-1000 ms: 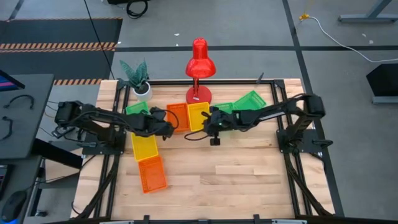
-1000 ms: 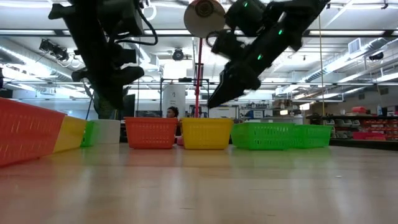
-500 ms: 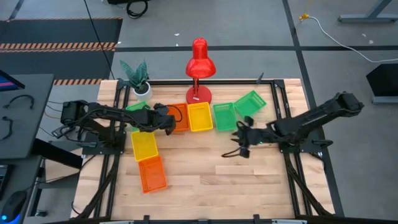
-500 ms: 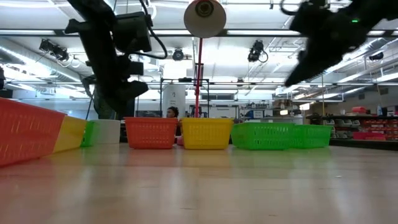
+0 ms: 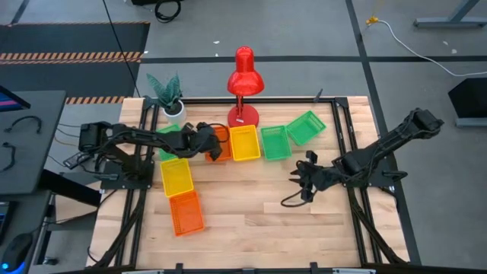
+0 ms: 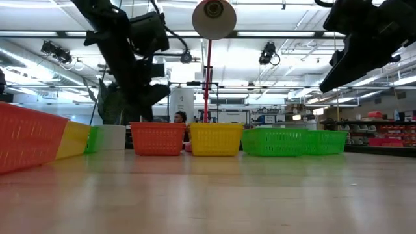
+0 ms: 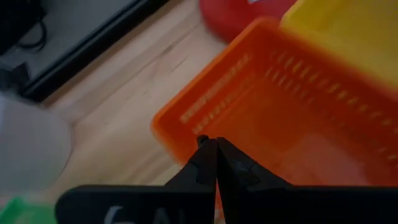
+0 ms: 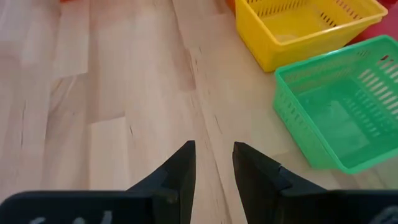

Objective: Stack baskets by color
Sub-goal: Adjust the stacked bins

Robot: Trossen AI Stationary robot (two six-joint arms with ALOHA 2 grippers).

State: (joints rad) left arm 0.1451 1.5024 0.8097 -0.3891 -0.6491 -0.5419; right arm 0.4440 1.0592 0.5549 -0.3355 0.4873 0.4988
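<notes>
Along the far side lies a row of baskets: a green one [image 5: 161, 134] half under my left arm, an orange one [image 5: 221, 144], a yellow one [image 5: 244, 142], a green one [image 5: 275, 142] and a tilted green one [image 5: 306, 126]. Nearer on the left lie a yellow basket [image 5: 176, 176] and an orange basket [image 5: 186, 212]. My left gripper [image 5: 211, 142] is shut, its tips over the left end wall of the far orange basket [image 7: 205, 106]. My right gripper [image 5: 298, 176] stands open over bare wood [image 8: 124, 93], right of centre, with nothing between its fingers. My left gripper slants down from the table's left over the rim of the orange basket's end wall [image 7: 186, 115]. Its own shut fingers cover the spot, so I cannot tell whether they touch it.
A red desk lamp [image 5: 243, 84] stands behind the yellow basket, its base against the row. A potted plant [image 5: 169, 95] sits at the far left corner. Bare wood fills the table's centre and near right. Black frame rails run along both sides.
My right gripper has drawn back from the far row by the yellow basket, toward the table's right and near side, and rolled. My left gripper has gone toward the far right, over the orange basket's left end. No basket has visibly shifted.
</notes>
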